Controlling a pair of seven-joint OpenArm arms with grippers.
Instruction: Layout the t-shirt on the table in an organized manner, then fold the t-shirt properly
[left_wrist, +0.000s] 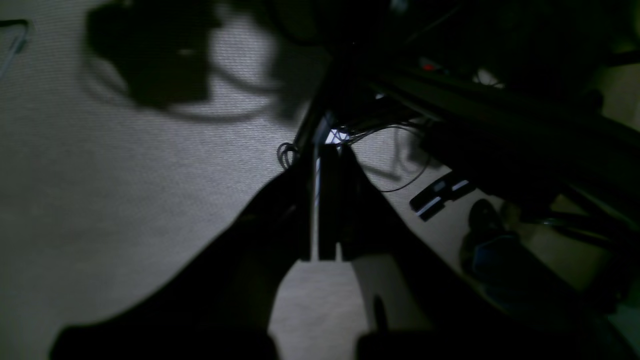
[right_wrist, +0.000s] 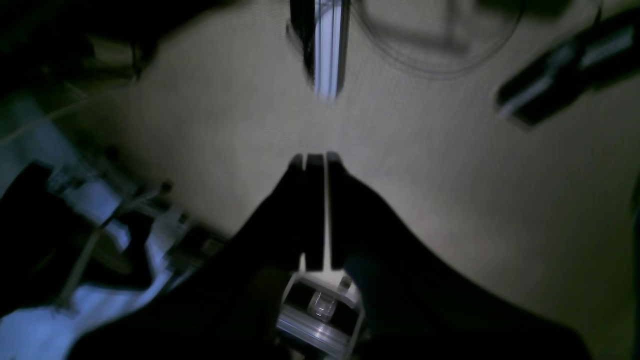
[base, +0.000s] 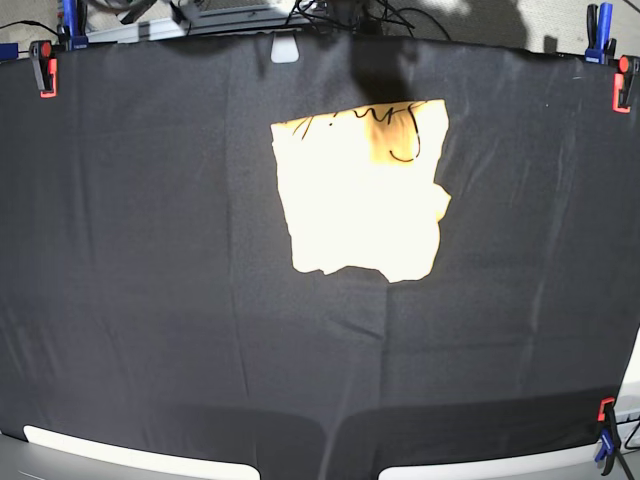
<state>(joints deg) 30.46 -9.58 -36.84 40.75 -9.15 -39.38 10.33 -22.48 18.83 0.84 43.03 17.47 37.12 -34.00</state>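
Note:
The t-shirt (base: 360, 200) lies on the table (base: 150, 250) as a compact pale yellow patch, roughly rectangular, a little behind the middle in the base view. Its top edge shows dark lettering, and its right and bottom edges are uneven. Neither arm appears in the base view. In the left wrist view my left gripper (left_wrist: 327, 150) is shut with nothing between its fingers, over pale floor. My right gripper (right_wrist: 316, 157) is likewise shut and empty in the right wrist view. The t-shirt does not show in either wrist view.
Red-and-black clamps (base: 43, 65) (base: 622, 80) (base: 605, 420) hold the black cloth at the table's corners. Cables (left_wrist: 400, 165) and a dark frame bar (left_wrist: 500, 110) cross the left wrist view. A metal rail (right_wrist: 327, 45) and white cloth (right_wrist: 45, 310) show in the right wrist view.

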